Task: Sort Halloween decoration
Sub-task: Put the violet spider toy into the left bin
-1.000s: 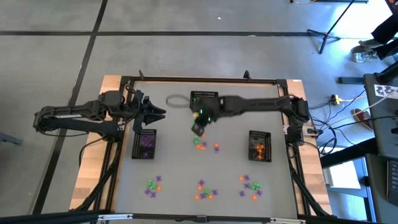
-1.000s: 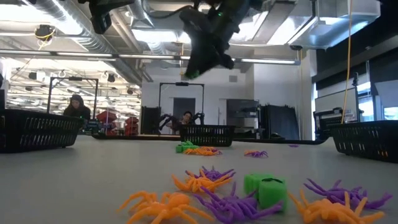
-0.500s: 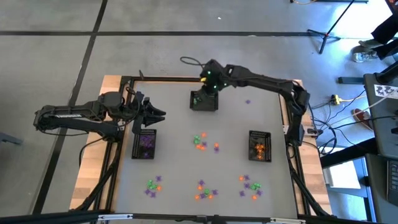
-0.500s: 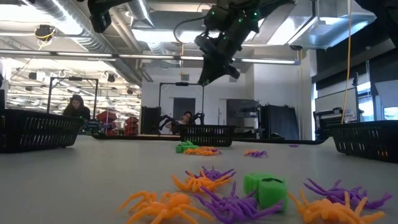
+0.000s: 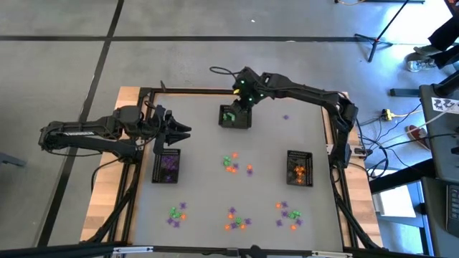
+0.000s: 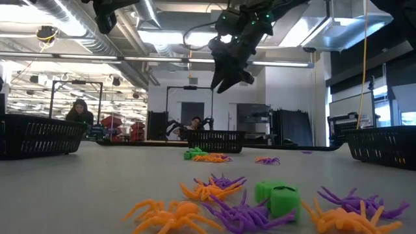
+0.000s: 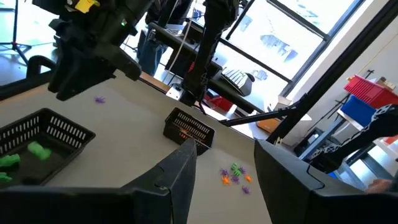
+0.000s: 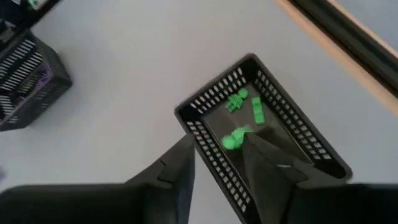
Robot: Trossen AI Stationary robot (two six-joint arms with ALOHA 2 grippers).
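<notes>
Black mesh baskets [image 5: 166,166] around trinkets [image 5: 231,163]

Both arms are matte black, built of slim tubular links joined by bulkier rounded housings. The right arm [image 5: 301,92] carries a small green indicator light near its wrist, and a thin dark cable loops out beside that light. The left arm [image 5: 86,133] ends in a cluster of blocky black parts with loose cable runs along it. The fingers [image 7: 177,177] are dark, smooth and wedge-shaped — broad at the base, narrowing forward.
</notes>
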